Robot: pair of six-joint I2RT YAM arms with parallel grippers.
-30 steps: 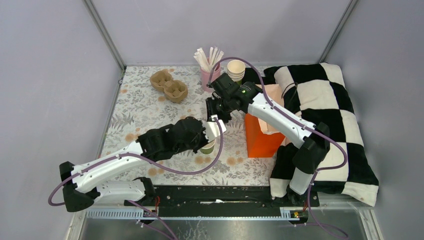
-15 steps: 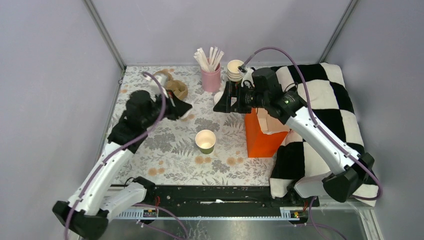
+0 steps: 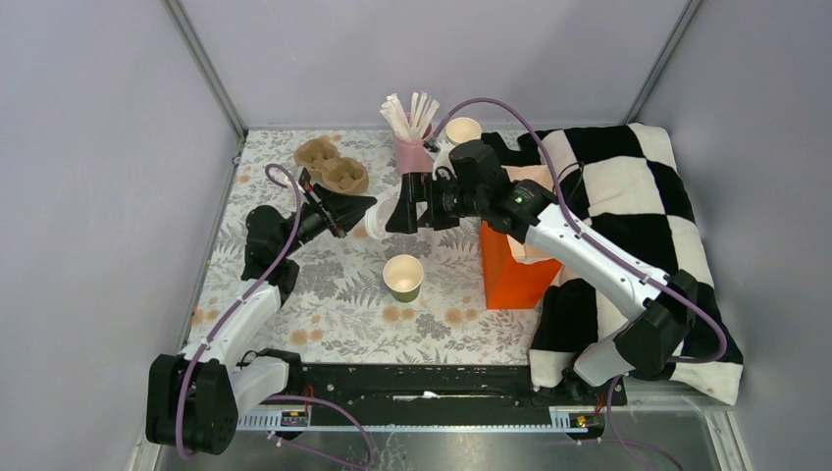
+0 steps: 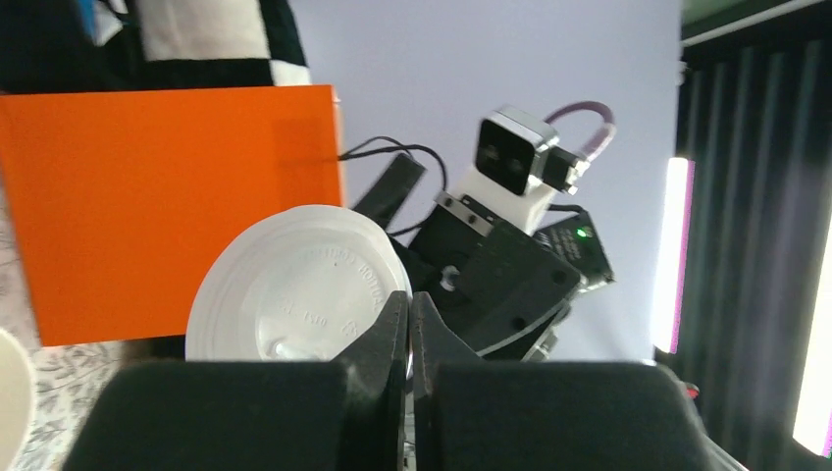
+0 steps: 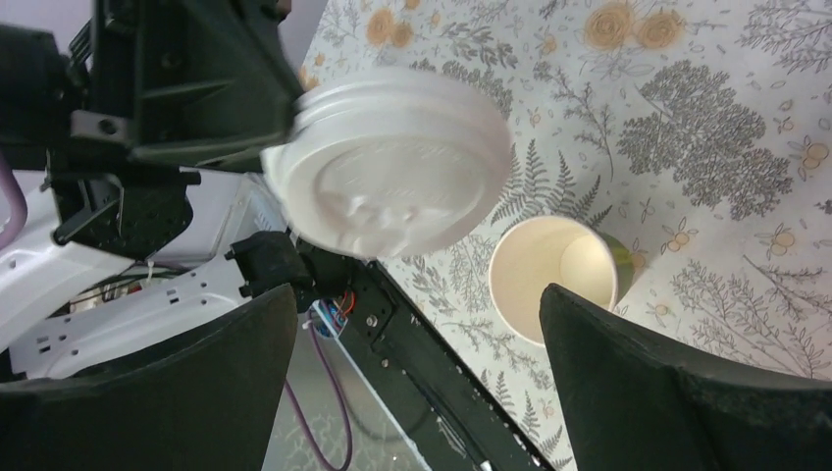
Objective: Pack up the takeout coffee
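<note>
The left gripper (image 4: 409,329) pinches the lid (image 5: 392,162) by its rim, raised above the table (image 5: 687,147) near the cup (image 5: 554,275). The right gripper (image 5: 417,294) gapes around it, empty. It should close squarely across the lid before the left lets go.

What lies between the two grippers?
The white lid, pinched at its edge by the left gripper, faces the open right gripper; the right wrist view shows this best.

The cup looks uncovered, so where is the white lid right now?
Top view, centre: the white lid is pinched in the left gripper, facing the right gripper, just beyond the green cup.
</note>
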